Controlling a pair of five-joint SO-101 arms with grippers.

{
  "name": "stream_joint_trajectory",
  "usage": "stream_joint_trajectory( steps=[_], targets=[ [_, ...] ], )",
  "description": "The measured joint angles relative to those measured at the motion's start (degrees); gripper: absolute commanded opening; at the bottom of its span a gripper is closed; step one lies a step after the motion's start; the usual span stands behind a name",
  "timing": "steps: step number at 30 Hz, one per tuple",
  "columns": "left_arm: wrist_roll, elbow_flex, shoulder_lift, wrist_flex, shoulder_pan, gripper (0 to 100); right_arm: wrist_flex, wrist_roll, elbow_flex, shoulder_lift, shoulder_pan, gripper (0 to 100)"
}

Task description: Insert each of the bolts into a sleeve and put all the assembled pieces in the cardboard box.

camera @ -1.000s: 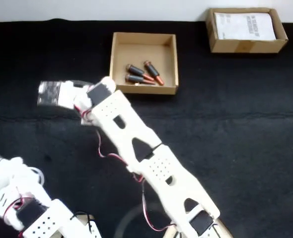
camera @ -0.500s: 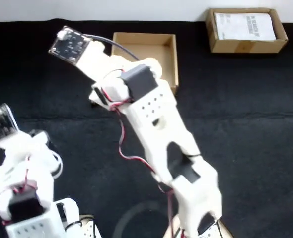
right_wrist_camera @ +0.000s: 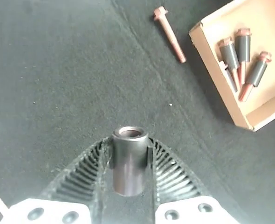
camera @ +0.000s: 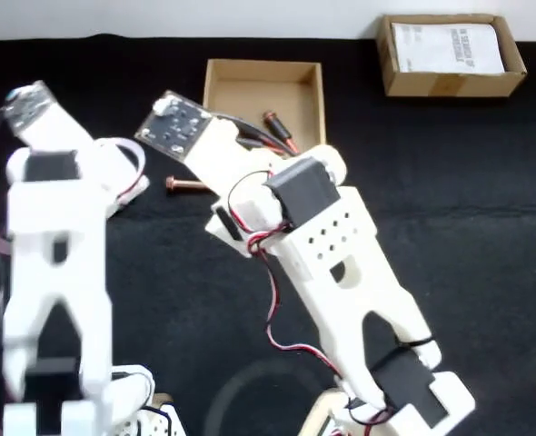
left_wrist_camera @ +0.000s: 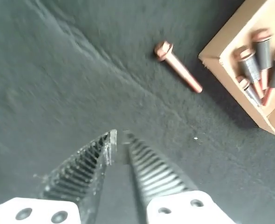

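Observation:
My right gripper [right_wrist_camera: 129, 154] is shut on a dark grey sleeve [right_wrist_camera: 129, 163], held upright above the black mat. A copper bolt [right_wrist_camera: 170, 33] lies loose on the mat just left of the cardboard box [right_wrist_camera: 272, 23]; the high view has the bolt [camera: 186, 184] between the two arms. Four assembled pieces [right_wrist_camera: 242, 46] lie in the box [camera: 250, 95], and the right arm partly covers them [camera: 277, 132] from above. My left gripper [left_wrist_camera: 120, 139] is slightly open with nothing in it, hovering over the mat a short way from the bolt [left_wrist_camera: 178, 73].
A second cardboard box [camera: 431, 84] holding a printed sheet stands at the back right. Both white arms stand tall over the left and middle of the mat. The table's right half is open black mat.
The right arm has lifted off the mat at the left and swung up towards the box. The left arm has risen from the lower left corner to stand beside the bolt.

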Motion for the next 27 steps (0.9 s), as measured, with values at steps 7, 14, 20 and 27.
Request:
stream_joint_trajectory(
  steps=[7, 14, 20, 27],
  targets=[
    [10.3, -20.6, 23.6, 7.3, 4.0, 21, -9.0, 0.0, 16.2, -6.5, 3.3, 0.8],
    [13.0, -37.2, 41.9, 11.0, 4.3, 21, -14.6, 0.0, 30.0, -14.4, 5.7, 0.8],
    [15.1, -44.7, 52.1, 11.4, 4.3, 21, -16.4, 0.0, 38.0, -20.7, 7.3, 0.8],
    [15.8, -51.7, 59.7, 11.4, 4.7, 21, -18.5, 1.2, 45.2, -26.0, 9.1, 0.8]
  ],
)
